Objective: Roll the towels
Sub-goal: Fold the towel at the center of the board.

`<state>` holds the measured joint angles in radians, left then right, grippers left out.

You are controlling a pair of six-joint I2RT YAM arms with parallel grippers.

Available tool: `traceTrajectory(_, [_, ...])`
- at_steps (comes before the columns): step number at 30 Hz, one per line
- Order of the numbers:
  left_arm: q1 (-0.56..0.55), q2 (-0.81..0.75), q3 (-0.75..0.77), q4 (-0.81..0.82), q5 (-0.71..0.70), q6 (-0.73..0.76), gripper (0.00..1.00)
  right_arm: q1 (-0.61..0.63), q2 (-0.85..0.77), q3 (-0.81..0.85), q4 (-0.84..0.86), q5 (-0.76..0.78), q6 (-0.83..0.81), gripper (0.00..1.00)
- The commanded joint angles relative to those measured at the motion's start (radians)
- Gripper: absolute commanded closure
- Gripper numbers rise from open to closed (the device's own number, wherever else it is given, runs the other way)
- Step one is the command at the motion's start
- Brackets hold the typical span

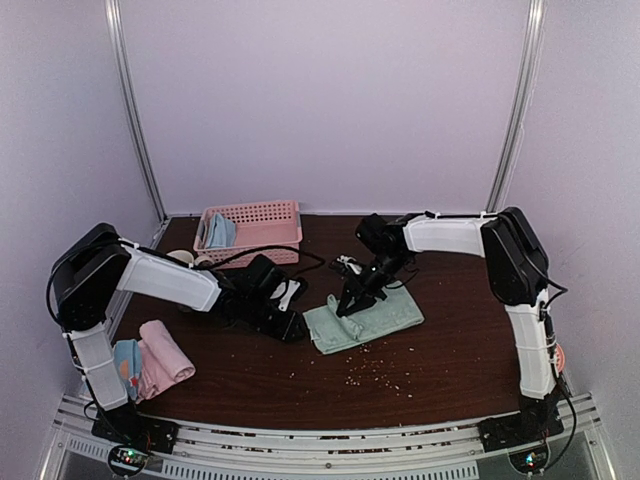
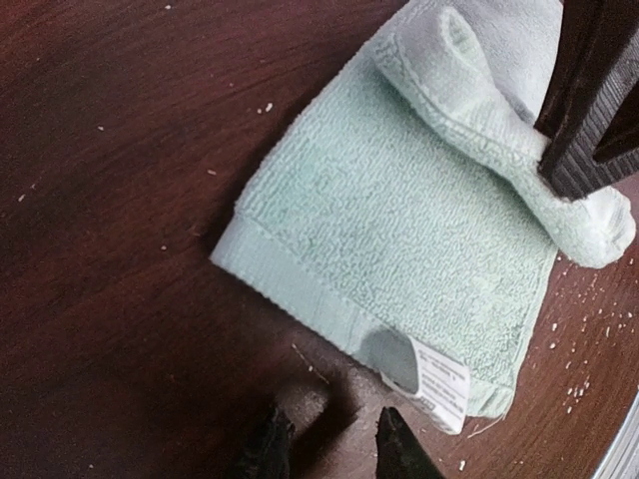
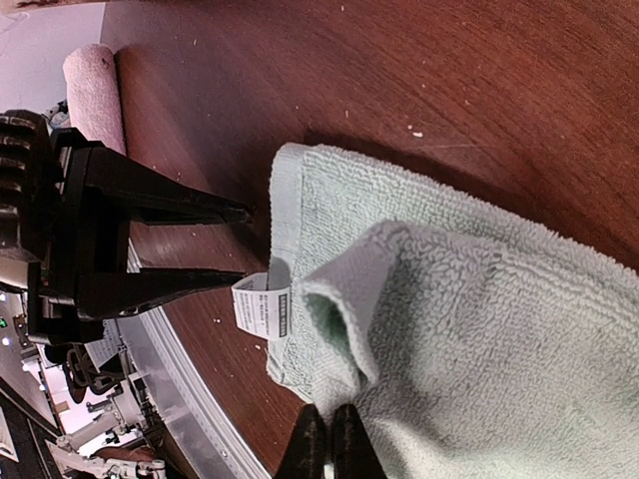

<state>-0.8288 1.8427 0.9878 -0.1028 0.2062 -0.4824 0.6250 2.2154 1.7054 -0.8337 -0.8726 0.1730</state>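
A pale sage green towel (image 1: 372, 318) lies flat on the dark table with one corner folded over. My right gripper (image 1: 350, 303) is shut on that raised fold (image 3: 399, 289), and its fingertips (image 2: 584, 150) pinch the cloth against the towel. My left gripper (image 2: 329, 444) stands open just off the towel's left edge, beside the white label (image 2: 439, 384), with nothing between its fingers. In the right wrist view the left gripper (image 3: 245, 244) points at the hem by the label (image 3: 262, 307). A rolled pink towel (image 1: 165, 350) and a blue towel with orange dots (image 1: 127, 365) lie at the front left.
A pink perforated basket (image 1: 262, 213) stands at the back left with a light blue towel (image 1: 220, 232) inside. Pale crumbs (image 1: 375, 375) are scattered on the table in front of the green towel. The table's metal front rail (image 1: 330, 445) runs along the near edge.
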Motion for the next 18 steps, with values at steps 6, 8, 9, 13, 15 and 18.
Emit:
traceTrajectory(6, [-0.005,0.025,-0.021,0.069,0.023,-0.016,0.69,0.03,0.007,0.029,0.041,-0.05,0.046,1.0])
traceTrajectory(8, [-0.004,0.027,-0.022,0.072,0.024,-0.016,0.69,0.031,-0.005,0.029,0.063,-0.052,0.067,1.0])
traceTrajectory(9, [-0.005,0.027,-0.023,0.072,0.023,-0.015,0.7,0.033,-0.012,0.028,0.075,-0.051,0.08,1.0])
traceTrajectory(13, [-0.005,0.026,-0.026,0.072,0.023,-0.011,0.7,0.039,-0.016,0.028,0.102,-0.032,0.128,1.0])
traceTrajectory(15, [-0.004,0.026,-0.03,0.072,0.022,-0.01,0.7,0.044,-0.014,0.022,0.112,-0.035,0.143,1.0])
traceTrajectory(18, [-0.005,0.023,-0.037,0.072,0.021,-0.009,0.7,0.05,-0.018,0.006,0.138,-0.06,0.176,1.0])
